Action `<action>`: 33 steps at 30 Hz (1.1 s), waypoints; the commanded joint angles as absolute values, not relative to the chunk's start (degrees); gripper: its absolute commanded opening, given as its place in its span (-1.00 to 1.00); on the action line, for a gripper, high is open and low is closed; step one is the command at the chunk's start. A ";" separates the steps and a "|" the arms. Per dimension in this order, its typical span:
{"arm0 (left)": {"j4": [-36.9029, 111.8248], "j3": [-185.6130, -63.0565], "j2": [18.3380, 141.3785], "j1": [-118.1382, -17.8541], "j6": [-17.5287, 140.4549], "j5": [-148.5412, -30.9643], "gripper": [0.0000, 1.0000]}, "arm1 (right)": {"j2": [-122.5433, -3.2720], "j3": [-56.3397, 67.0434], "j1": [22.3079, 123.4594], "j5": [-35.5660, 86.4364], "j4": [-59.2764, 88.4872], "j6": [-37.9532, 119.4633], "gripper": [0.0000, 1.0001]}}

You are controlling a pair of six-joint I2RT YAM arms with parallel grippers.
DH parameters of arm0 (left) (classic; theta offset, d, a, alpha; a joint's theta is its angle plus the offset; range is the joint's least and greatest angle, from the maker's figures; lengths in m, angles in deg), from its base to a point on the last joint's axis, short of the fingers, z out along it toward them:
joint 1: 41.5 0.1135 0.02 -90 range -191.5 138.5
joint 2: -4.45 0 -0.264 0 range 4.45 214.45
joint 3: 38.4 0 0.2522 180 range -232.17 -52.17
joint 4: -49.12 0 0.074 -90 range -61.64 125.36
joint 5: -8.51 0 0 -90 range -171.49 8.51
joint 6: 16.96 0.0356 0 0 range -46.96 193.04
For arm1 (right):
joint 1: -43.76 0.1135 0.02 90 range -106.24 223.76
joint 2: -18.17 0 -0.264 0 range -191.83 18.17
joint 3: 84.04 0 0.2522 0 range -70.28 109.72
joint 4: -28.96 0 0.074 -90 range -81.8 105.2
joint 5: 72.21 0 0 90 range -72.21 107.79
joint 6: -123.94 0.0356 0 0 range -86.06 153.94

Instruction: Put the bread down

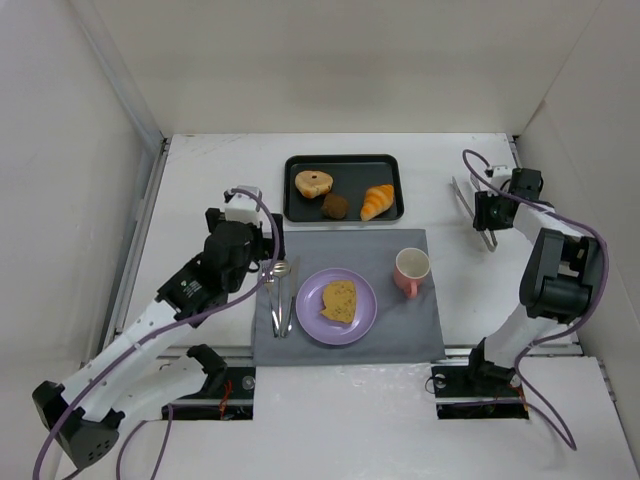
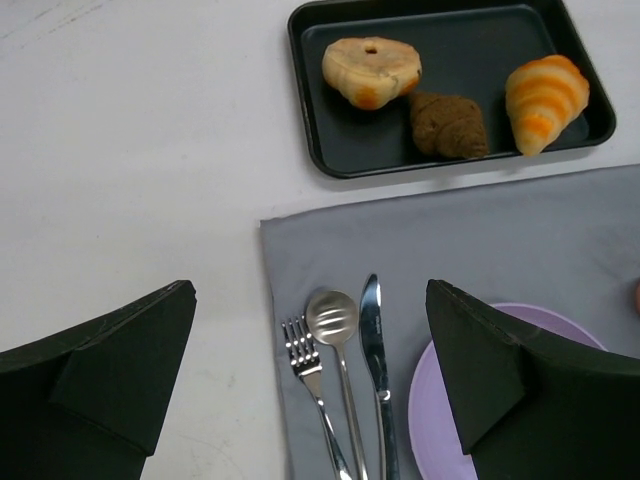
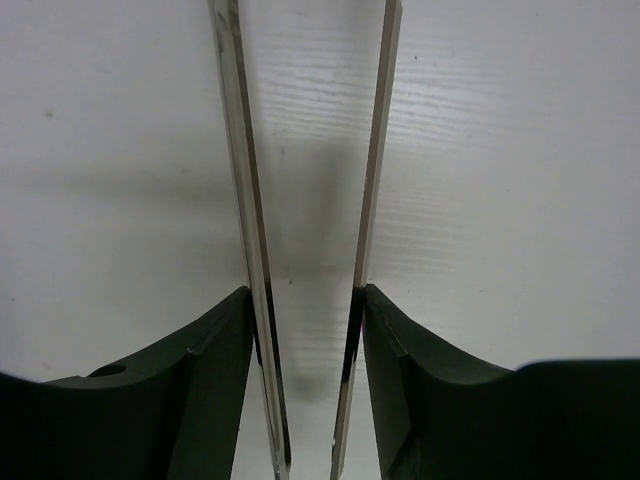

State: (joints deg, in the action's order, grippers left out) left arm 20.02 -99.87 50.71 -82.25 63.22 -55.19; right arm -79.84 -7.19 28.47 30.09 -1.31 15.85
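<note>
The bread [image 1: 339,300], a flat golden-brown slice, lies on the purple plate [image 1: 312,318] in the middle of the grey placemat [image 1: 400,330]. My left gripper [image 1: 258,228] hovers over the mat's left edge. In the left wrist view it [image 2: 308,287] stands open with nothing between its fingers, and the plate's rim [image 2: 432,400] shows by its right finger. My right gripper [image 1: 487,215] is far right on the bare table, away from the bread. In the right wrist view it [image 3: 305,295] is part open around metal tongs [image 3: 240,200], its fingers pressing on both tong arms.
A black tray [image 1: 345,160] at the back holds a pale bun [image 1: 314,183], a dark brown pastry [image 1: 335,206] and a croissant [image 1: 377,201]. A pink mug [image 1: 411,270] stands right of the plate. Fork [image 2: 308,365], spoon [image 2: 333,320] and knife [image 2: 372,340] lie left of it. White walls enclose the table.
</note>
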 commanded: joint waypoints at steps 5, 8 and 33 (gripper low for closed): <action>17.96 -103.05 56.82 -81.57 59.51 -52.58 1.00 | -85.09 -1.38 26.79 31.06 -5.27 12.33 0.11; 17.95 -103.05 57.63 -81.57 59.51 -52.58 1.00 | -86.15 -0.67 26.27 31.07 -6.85 11.80 0.20; 19.80 -103.67 59.21 -78.06 60.56 -59.52 1.00 | -57.97 3.46 24.07 40.29 -15.14 11.16 1.00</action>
